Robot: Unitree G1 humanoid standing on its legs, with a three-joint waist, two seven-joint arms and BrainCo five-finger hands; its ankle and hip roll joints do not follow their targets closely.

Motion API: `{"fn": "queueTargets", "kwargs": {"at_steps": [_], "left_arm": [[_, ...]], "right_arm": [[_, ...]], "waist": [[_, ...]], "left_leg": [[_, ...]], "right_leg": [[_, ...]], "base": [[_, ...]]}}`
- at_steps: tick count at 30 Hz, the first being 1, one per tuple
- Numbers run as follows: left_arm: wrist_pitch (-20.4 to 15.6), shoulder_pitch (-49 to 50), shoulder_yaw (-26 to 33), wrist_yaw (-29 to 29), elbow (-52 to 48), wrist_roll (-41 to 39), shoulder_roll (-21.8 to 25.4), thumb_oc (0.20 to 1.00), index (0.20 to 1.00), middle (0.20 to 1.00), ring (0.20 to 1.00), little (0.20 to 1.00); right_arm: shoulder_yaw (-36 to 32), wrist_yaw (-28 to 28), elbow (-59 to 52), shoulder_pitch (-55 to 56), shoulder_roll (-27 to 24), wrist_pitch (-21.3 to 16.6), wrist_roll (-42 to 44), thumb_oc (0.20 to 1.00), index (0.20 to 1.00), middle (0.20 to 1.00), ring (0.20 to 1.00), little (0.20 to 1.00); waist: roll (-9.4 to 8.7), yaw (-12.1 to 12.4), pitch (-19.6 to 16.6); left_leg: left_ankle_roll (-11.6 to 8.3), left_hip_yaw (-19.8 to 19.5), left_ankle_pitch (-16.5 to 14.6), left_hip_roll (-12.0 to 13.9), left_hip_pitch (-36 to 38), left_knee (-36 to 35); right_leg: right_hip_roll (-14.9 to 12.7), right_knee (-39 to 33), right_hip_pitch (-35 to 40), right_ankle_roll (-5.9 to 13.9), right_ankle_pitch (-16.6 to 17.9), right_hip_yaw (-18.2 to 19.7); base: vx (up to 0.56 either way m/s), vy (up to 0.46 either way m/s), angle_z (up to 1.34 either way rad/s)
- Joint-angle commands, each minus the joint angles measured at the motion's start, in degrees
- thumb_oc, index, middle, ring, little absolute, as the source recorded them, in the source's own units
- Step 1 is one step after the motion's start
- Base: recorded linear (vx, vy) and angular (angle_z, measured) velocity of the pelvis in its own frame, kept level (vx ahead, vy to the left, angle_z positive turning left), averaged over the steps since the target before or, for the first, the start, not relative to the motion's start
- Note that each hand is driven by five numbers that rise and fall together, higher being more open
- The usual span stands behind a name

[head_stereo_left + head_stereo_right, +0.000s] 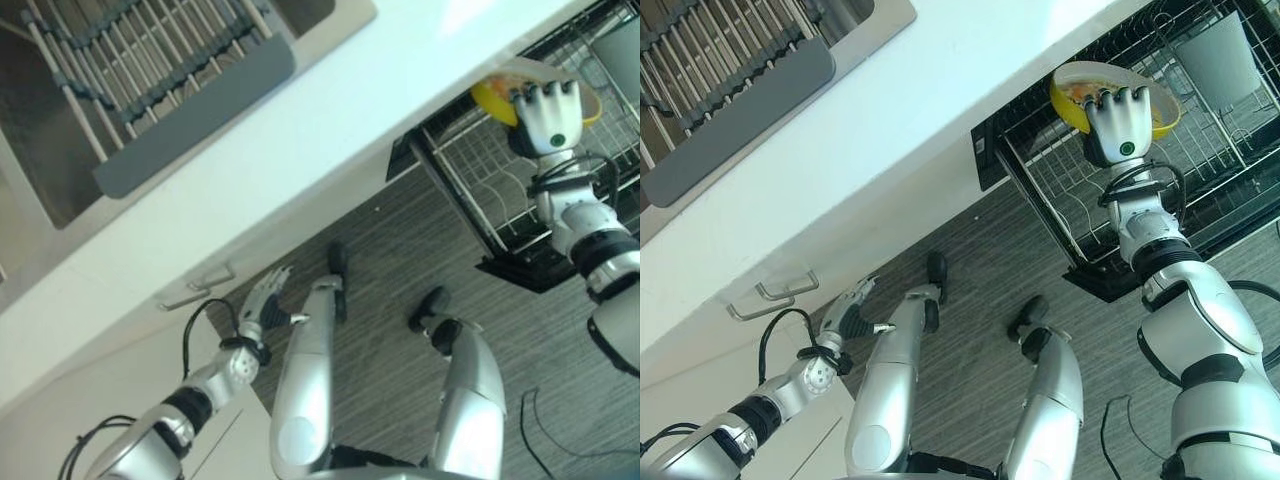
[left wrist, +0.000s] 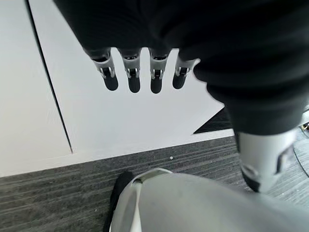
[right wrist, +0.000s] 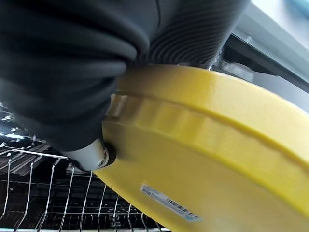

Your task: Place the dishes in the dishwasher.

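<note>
Currently my right hand has its fingers curled over the yellow bowl, gripping it above the dishwasher rack. My right wrist view adds the bowl's underside and the rack wires below. My left hand hangs low, well apart from the rack, fingers straight, holding nothing.

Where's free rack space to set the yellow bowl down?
Bare wire tines in the dishwasher rack below the right hand and its yellow bowl. The far side by the grey container is tighter. Left hand idles low by the cabinets.
</note>
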Motion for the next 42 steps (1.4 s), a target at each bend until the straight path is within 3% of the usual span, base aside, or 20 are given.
{"fn": "queueTargets", "kwargs": {"at_steps": [1, 17, 22, 35, 36, 37, 39, 40, 41, 42], "left_arm": [[-3.3, 3.0, -2.2, 5.3, -3.3, 5.1, -0.3, 1.000, 1.000, 1.000, 1.000, 1.000], [-3.3, 2.7, -5.5, 14.4, -9.8, 14.8, 1.6, 1.000, 1.000, 1.000, 1.000, 1.000], [-5.8, 2.8, -6.0, 16.7, -11.6, 13.0, 1.9, 1.000, 1.000, 1.000, 1.000, 1.000], [-6.2, 1.7, -6.2, 18.6, -13.7, 11.5, 0.5, 1.000, 1.000, 1.000, 1.000, 1.000], [-6.3, 1.7, -6.2, 18.6, -13.8, 11.2, 0.5, 1.000, 1.000, 1.000, 1.000, 1.000], [-6.4, 1.8, -6.1, 18.6, -13.9, 11.2, 0.5, 1.000, 1.000, 1.000, 1.000, 1.000], [-6.6, 1.8, -5.8, 18.5, -14.2, 11.1, 0.7, 1.000, 1.000, 1.000, 1.000, 1.000], [-6.7, 1.8, -5.7, 18.5, -14.4, 10.5, 1.0, 1.000, 1.000, 1.000, 1.000, 1.000], [-6.7, 1.9, -5.6, 18.4, -14.7, 10.4, 1.2, 1.000, 1.000, 1.000, 1.000, 1.000], [-6.6, 1.9, -5.5, 18.4, -14.9, 10.5, 1.0, 1.000, 1.000, 1.000, 1.000, 1.000]], "right_arm": [[-0.1, -4.6, -0.1, -8.2, -4.0, 1.1, 2.0, 0.200, 0.200, 0.200, 0.200, 0.200], [1.4, -5.9, 1.6, -12.7, -1.1, 2.8, 3.0, 0.200, 0.200, 0.200, 0.200, 0.200], [-0.9, -11.3, 2.3, -13.7, 0.1, 2.4, 8.8, 0.200, 0.200, 0.200, 0.200, 0.200], [-4.4, -12.8, 3.3, -13.4, 0.6, -0.4, 9.9, 0.200, 0.200, 0.200, 0.200, 0.200], [-4.4, -11.5, 3.4, -13.4, 0.6, -0.6, 10.1, 0.410, 0.410, 0.410, 0.410, 0.410], [-4.3, -10.4, 3.4, -13.3, 0.5, -0.7, 10.5, 0.545, 0.545, 0.545, 0.545, 0.545], [-4.1, -8.1, 3.4, -13.0, 0.4, -1.8, 11.6, 0.573, 0.573, 0.573, 0.573, 0.573], [-4.0, -4.8, 3.4, -13.0, 0.6, -1.9, 14.5, 0.925, 0.925, 0.925, 0.925, 0.925], [-4.1, -2.7, 3.5, -12.7, 0.6, -2.6, 16.2, 1.000, 1.000, 1.000, 1.000, 1.000], [-4.5, 0.0, 3.6, -12.0, 1.1, -5.6, 20.6, 1.000, 1.000, 1.000, 1.000, 1.000]], "waist": [[2.53, 1.2, -1.4], [3.37, 2.2, -1.4], [3.74, 2.2, -1.4], [5.48, 1.5, -1.4], [5.52, 1.5, -1.4], [5.56, 1.5, -1.4], [5.55, 1.4, -1.4], [5.47, 1.5, -1.4], [5.45, 1.5, -1.4], [5.52, 1.5, -1.4]], "left_leg": [[-0.07, -2.2, -3.9, -2.1, 2.0, -3.7], [-0.29, -2.4, -4.1, -2.3, -4.3, -2.6], [-0.37, -2.4, -4.5, -2.1, -6.3, -1.5], [-0.35, -1.7, -4.6, -2.5, -9.0, -1.3], [-0.40, -1.7, -4.5, -2.5, -9.2, -1.4], [-0.39, -1.6, -4.5, -2.5, -9.1, -1.6], [-0.46, -1.6, -4.4, -2.6, -9.3, -1.8], [-0.51, -2.1, -4.3, -2.9, -9.3, -2.0], [-0.53, -2.1, -4.3, -2.9, -9.3, -2.2], [-0.60, -2.0, -4.1, -2.8, -9.3, -2.5]], "right_leg": [[1.5, 6.3, 0.0, 2.08, -3.0, 0.1], [1.1, 6.7, -5.7, 2.51, -2.2, -0.3], [0.9, 7.3, -7.7, 2.31, -2.5, -0.1], [0.7, 7.4, -11.1, 2.15, -2.5, 1.4], [0.8, 7.3, -11.3, 2.15, -2.5, 1.5], [0.8, 7.3, -11.4, 2.16, -2.5, 1.5], [0.8, 7.1, -11.5, 2.23, -2.3, 1.5], [1.1, 6.7, -11.5, 2.31, -2.2, 1.7], [1.2, 6.6, -11.5, 2.33, -2.1, 1.7], [1.3, 6.4, -11.6, 2.31, -2.0, 1.7]], "base": [[-0.04, 0.036, 0.00], [-0.01, 0.023, 0.00], [0.00, 0.007, 0.00], [-0.01, 0.048, -0.04], [-0.03, 0.035, -0.01], [0.00, 0.000, 0.00], [0.00, 0.000, 0.00], [0.00, 0.000, 0.00], [-0.03, 0.028, -0.03], [-0.02, 0.040, -0.03]]}}
